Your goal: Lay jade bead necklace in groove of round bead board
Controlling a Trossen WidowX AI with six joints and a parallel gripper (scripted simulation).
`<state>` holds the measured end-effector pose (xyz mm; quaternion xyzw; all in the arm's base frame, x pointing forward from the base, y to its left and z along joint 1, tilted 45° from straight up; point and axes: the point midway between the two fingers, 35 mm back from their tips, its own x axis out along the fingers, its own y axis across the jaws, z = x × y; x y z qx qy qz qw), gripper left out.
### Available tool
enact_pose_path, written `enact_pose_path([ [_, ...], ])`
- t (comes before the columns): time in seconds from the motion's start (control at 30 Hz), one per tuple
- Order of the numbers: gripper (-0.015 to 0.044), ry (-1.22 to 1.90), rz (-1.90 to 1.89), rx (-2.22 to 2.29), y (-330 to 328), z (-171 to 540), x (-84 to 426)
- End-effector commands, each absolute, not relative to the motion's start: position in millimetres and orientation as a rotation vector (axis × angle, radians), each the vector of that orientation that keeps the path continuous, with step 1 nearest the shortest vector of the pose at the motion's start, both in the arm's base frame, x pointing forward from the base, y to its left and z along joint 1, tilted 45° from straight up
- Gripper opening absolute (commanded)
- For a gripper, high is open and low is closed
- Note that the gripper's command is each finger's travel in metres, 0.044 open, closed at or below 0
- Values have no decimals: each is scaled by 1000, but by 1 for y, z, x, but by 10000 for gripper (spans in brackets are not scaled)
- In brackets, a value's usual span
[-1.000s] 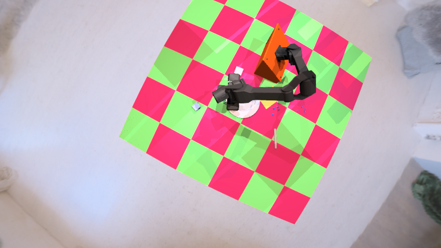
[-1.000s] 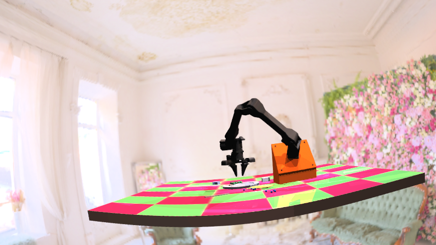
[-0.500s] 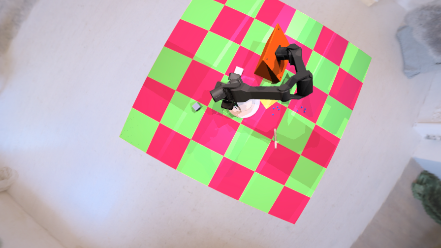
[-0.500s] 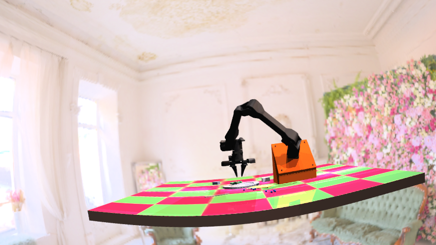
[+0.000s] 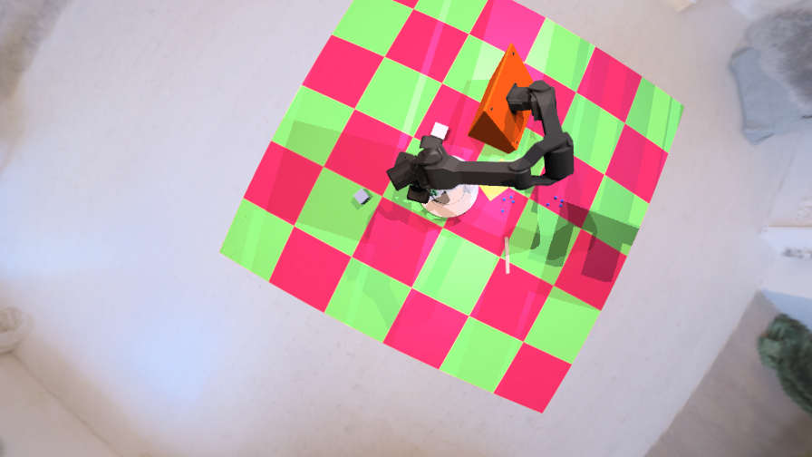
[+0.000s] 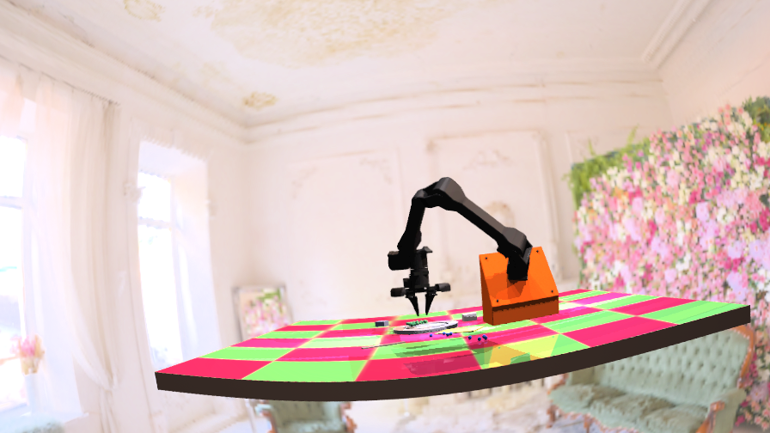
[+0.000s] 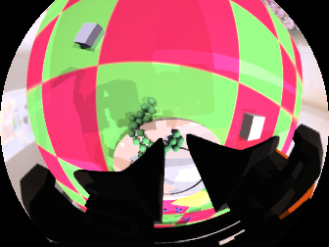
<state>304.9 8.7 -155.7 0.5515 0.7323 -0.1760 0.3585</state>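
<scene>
Tool (image 6: 423, 314) (image 7: 174, 139) up above the round bead board (image 5: 452, 206) (image 6: 398, 329) (image 7: 164, 128), pointing down, partly open, nothing grasped. Jade bead necklace (image 6: 417, 323) (image 7: 142, 132) bunched below the fingertips, part on the board, part over its rim; not lying round the groove. Gray block (image 5: 361, 196) (image 6: 381, 323) (image 7: 88, 34) and white block (image 5: 439, 131) (image 6: 469, 317) (image 7: 254, 126) on the bench (image 5: 391, 244) (image 6: 317, 371) (image 7: 166, 29), apart from the tool.
</scene>
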Motion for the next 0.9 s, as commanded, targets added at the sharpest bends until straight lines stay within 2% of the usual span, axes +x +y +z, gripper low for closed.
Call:
enact_pose_path([
  [0.0, 120, 1901, -461, 1432, 15, -162, 300],
  [0.5, 120, 1906, -464, 1435, 25, -171, 297],
  [0.67, 0, 1901, -461, 1427, 23, -170, 299],
  [0.87, 0, 1901, -461, 1427, 23, -170, 299],
])
